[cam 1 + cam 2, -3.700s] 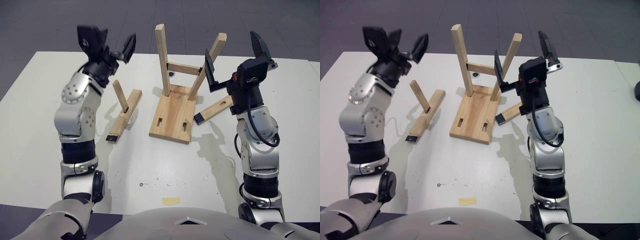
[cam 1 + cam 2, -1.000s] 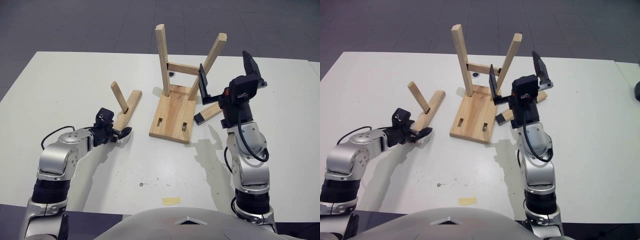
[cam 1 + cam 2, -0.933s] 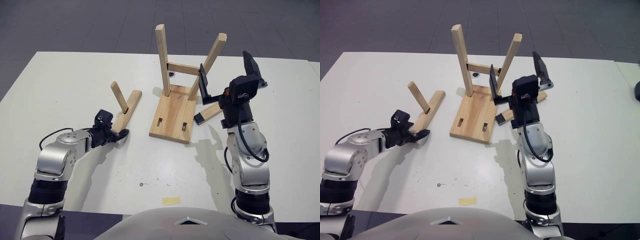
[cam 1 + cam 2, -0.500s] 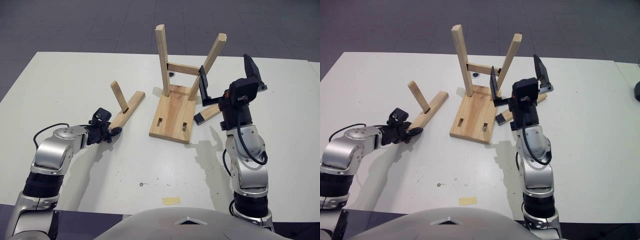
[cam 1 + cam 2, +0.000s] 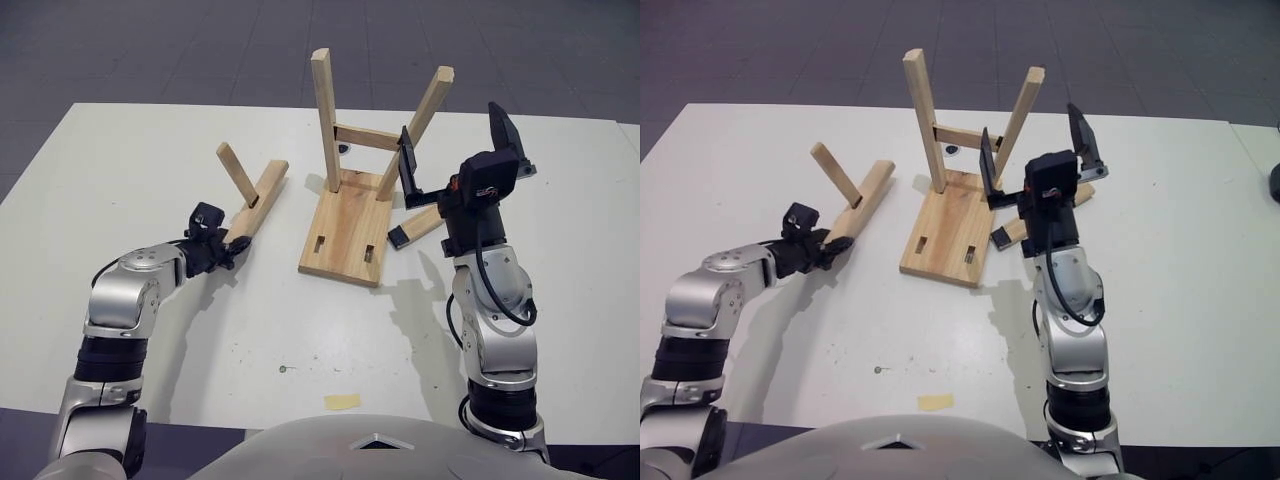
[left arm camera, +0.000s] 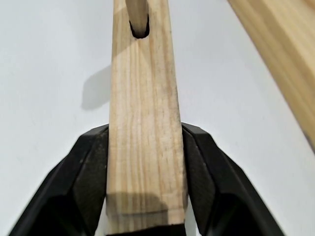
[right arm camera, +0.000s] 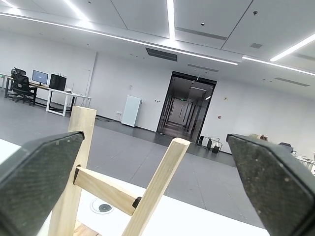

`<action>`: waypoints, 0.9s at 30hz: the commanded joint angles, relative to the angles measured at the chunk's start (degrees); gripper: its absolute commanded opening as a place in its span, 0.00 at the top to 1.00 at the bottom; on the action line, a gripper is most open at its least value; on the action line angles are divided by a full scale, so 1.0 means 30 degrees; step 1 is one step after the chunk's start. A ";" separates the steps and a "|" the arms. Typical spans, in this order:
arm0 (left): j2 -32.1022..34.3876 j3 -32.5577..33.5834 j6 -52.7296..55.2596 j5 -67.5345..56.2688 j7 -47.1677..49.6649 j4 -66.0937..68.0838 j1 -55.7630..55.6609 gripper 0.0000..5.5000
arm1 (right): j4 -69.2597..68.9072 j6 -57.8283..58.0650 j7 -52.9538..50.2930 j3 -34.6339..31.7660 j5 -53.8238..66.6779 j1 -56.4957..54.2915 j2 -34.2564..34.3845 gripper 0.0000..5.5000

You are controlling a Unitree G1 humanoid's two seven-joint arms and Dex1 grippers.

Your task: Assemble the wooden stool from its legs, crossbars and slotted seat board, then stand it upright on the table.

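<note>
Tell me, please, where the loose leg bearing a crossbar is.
Head views: the leg is left of the seat board, near end in the left gripper.

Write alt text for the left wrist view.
The left gripper is shut on the end of a wooden leg, with the white table behind. A crossbar plugs into a slot farther along the leg.

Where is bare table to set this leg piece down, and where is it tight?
Bare table lies left of the leg piece in the left pincer, and between the seat board and the tape scrap. Crowded: between seat board, loose leg and right pincer.
</note>
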 commanded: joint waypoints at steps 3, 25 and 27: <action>-0.0801 0.1546 -0.3148 0.0687 0.1394 -0.0164 -0.1861 0.63 | 0.0181 0.0243 0.0261 -0.0472 0.0640 -0.0451 -0.0076 0.02; -0.1366 -0.1536 -0.8467 0.1628 -0.1607 -0.4272 -0.4723 0.63 | 0.3372 0.9267 -0.0027 -0.7541 2.3460 -0.8862 0.1406 0.02; -0.1304 -0.1989 -0.8709 0.1649 -0.2311 -0.4240 -0.4711 0.63 | 0.4366 0.9181 -0.0275 -0.7792 2.4312 -0.9431 0.1254 0.02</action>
